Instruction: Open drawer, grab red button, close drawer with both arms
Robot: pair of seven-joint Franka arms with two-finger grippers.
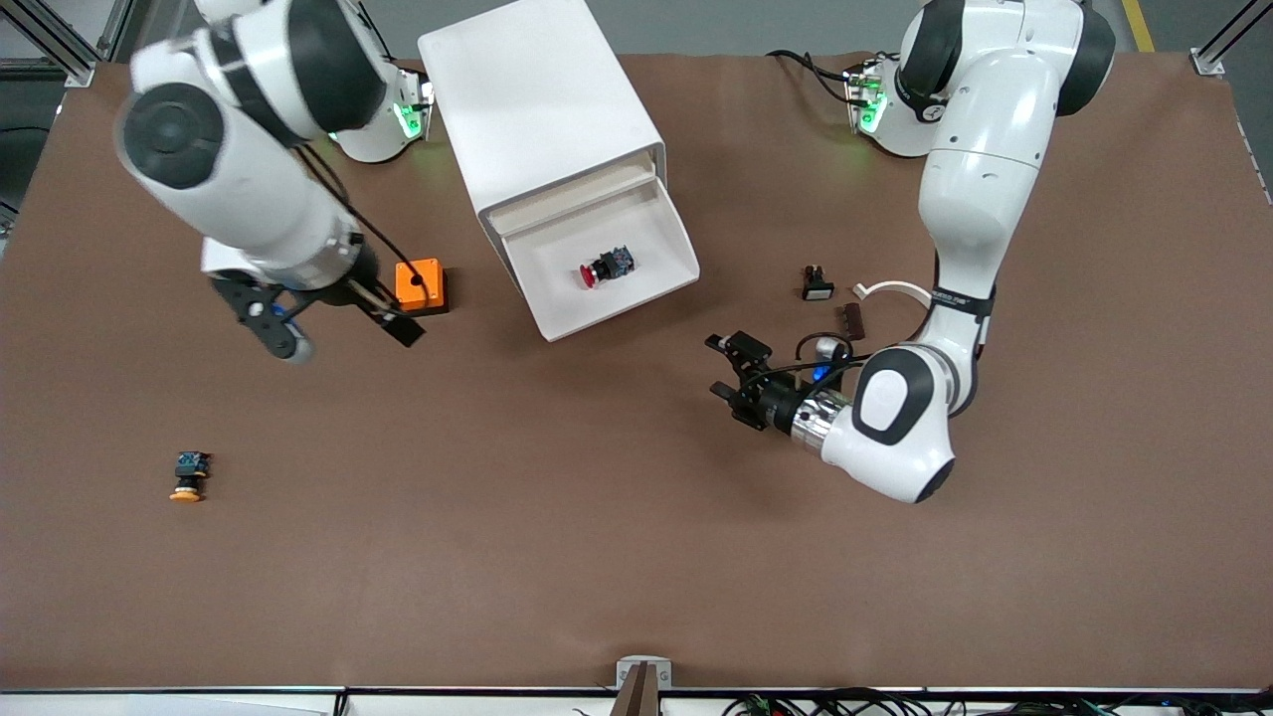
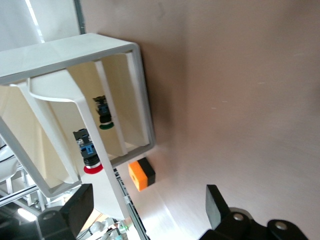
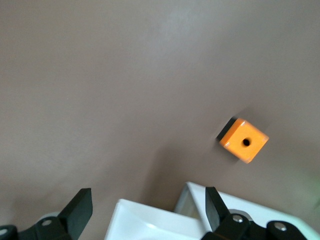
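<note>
The drawer (image 1: pixel 680 242) stands pulled out of the white cabinet (image 1: pixel 537 99) toward the front camera. In it lies the button (image 1: pixel 603 268), red cap and black-and-blue body, on its side. The left wrist view shows the button (image 2: pixel 90 157) past the drawer's front wall (image 2: pixel 75 100). My left gripper (image 1: pixel 724 370) is open and empty, well above the table just off the drawer's front corner toward the left arm's end. My right gripper (image 1: pixel 343 333) hangs open and empty over the table beside the orange box (image 1: pixel 420 286).
The orange box with a round hole (image 3: pixel 243 140) sits beside the cabinet toward the right arm's end. An orange-capped button (image 1: pixel 188 477) lies nearer the front camera. A small black switch (image 1: pixel 818 283), a brown piece (image 1: pixel 853 320) and a white clip (image 1: pixel 900 290) lie by the left arm. A green-capped button (image 2: pixel 104 118) shows inside the cabinet.
</note>
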